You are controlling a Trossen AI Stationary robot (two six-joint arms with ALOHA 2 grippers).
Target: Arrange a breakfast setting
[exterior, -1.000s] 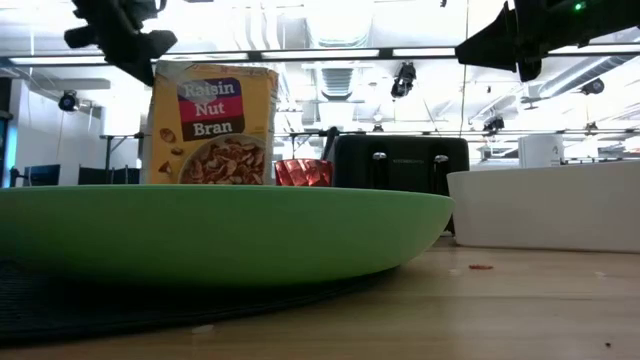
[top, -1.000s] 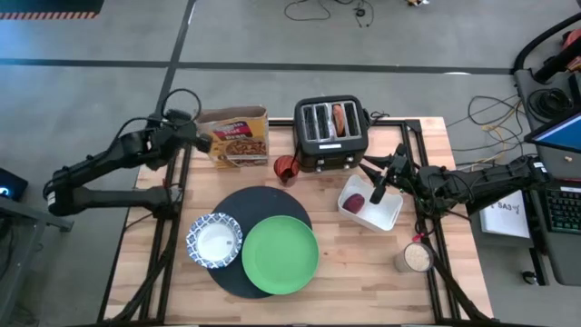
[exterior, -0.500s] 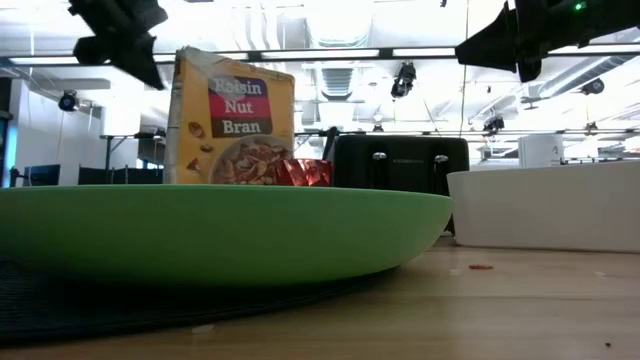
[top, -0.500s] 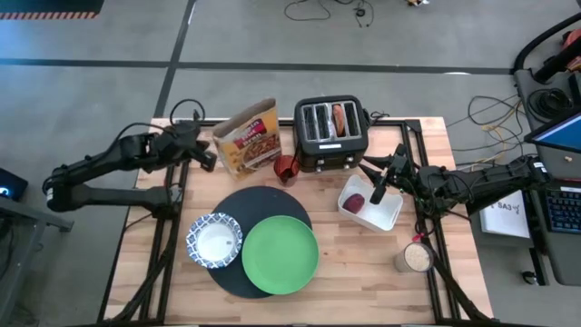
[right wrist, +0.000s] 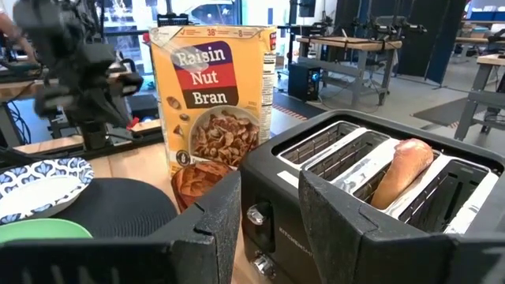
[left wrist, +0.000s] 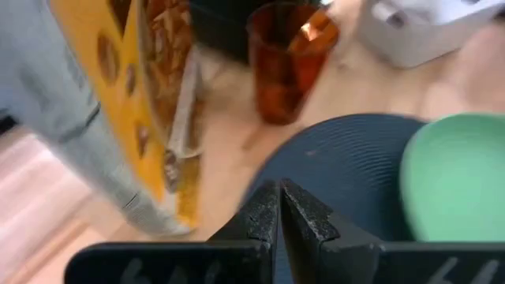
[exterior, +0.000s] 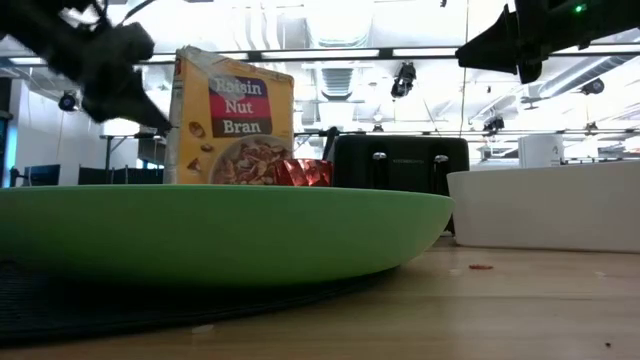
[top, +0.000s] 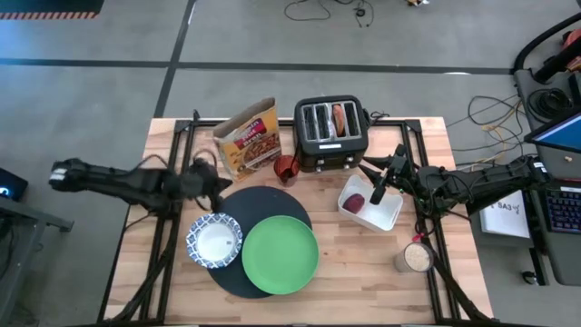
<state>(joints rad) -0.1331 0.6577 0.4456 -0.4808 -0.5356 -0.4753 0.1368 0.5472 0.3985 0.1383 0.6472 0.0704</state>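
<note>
The big round black mat (top: 238, 211) lies on the table. On it sit the lime-green plate (top: 280, 256) and, over its left edge, the blue-and-white bowl (top: 215, 241). A dark-red lump (top: 355, 202) lies in the white tray (top: 386, 216). A tan piece of bread (right wrist: 402, 170) stands in a slot of the black toaster (top: 329, 134). The spoon is out of view. My left gripper (top: 221, 182) is shut and empty, in the air over the mat's far left edge (left wrist: 280, 207). My right gripper (top: 379, 180) hangs open and empty over the tray's far end (right wrist: 268, 213).
A Raisin Nut Bran box (top: 250, 136) stands at the far side, turned at an angle. A red cup (top: 287, 168) sits between the box and the toaster. A jar (top: 416, 257) stands near the right edge. Bare wood lies along the near edge.
My left gripper has gone from the cereal box's left side toward the near edge and down, to the mat's far left edge. Early in that second the box turned about and slid a little toward the table's right; it has stood still since.
</note>
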